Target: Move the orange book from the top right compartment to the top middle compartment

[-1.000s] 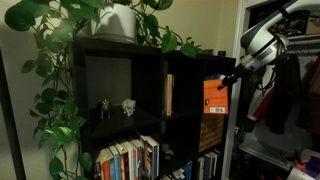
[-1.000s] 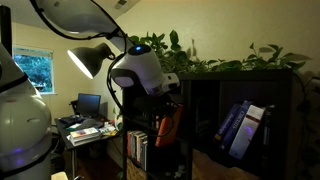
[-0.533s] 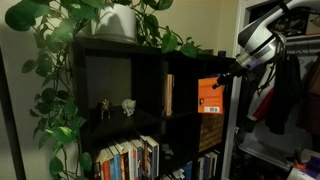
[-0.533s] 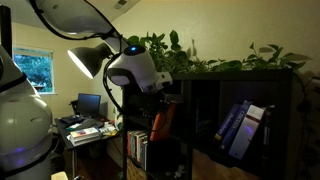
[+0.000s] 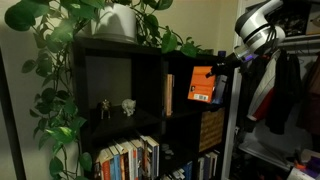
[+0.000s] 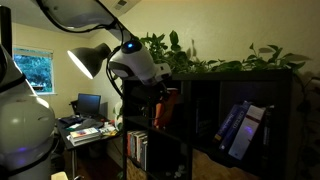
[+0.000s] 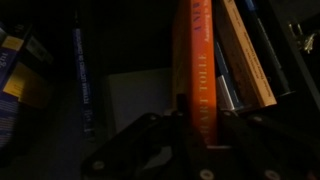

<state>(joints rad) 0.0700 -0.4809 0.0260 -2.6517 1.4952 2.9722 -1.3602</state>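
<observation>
My gripper (image 5: 222, 73) is shut on the orange book (image 5: 202, 85) and holds it upright, tilted a little, in front of the black shelf's upper row. It hangs beside the thin tan-spined book (image 5: 169, 95). It is near the divide between the top middle and top right compartments. In an exterior view the gripper (image 6: 160, 96) holds the book (image 6: 166, 108) just outside the shelf front. In the wrist view the orange spine (image 7: 194, 60) stands between the fingers (image 7: 197, 118). Behind it are a tan book (image 7: 246, 55) and a blue book (image 7: 226, 92).
A wider cubby holds small animal figurines (image 5: 116, 107). A woven basket (image 5: 211, 128) sits below the held book, and rows of books (image 5: 128, 160) fill the bottom. A potted vine (image 5: 118, 22) tops the shelf. Blue books (image 6: 240, 125) lean in a cubby. A lamp (image 6: 90, 58) stands beside the arm.
The gripper has lifted the orange book and carried it left along the shelf front.
</observation>
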